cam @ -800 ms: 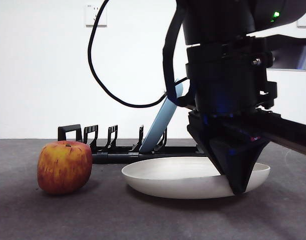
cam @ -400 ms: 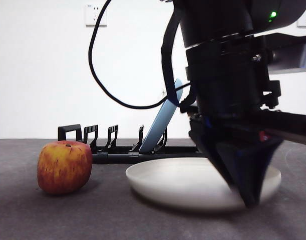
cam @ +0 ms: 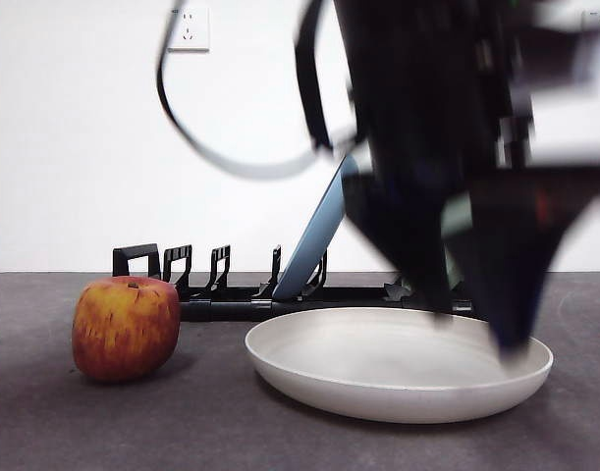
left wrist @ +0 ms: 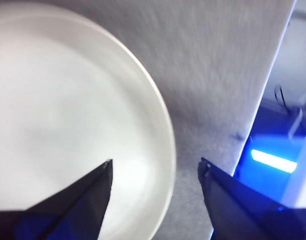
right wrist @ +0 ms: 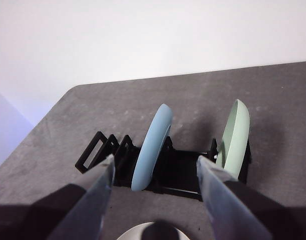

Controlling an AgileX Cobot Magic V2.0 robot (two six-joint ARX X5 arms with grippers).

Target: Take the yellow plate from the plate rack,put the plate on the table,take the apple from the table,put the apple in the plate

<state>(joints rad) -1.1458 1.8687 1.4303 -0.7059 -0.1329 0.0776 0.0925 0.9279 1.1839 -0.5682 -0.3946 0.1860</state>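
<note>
Two black jaws of the left gripper stand spread apart and empty, straddling the right rim of the yellow plate, a pale cream shallow dish lying flat on the table. The red apple sits well left of it. Behind stands the plate rack; the right gripper hangs open above.

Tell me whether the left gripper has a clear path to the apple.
Probably yes. The left gripper, open, is over the yellow plate's rim; the apple sits apart on the bare table, with nothing between.
</note>
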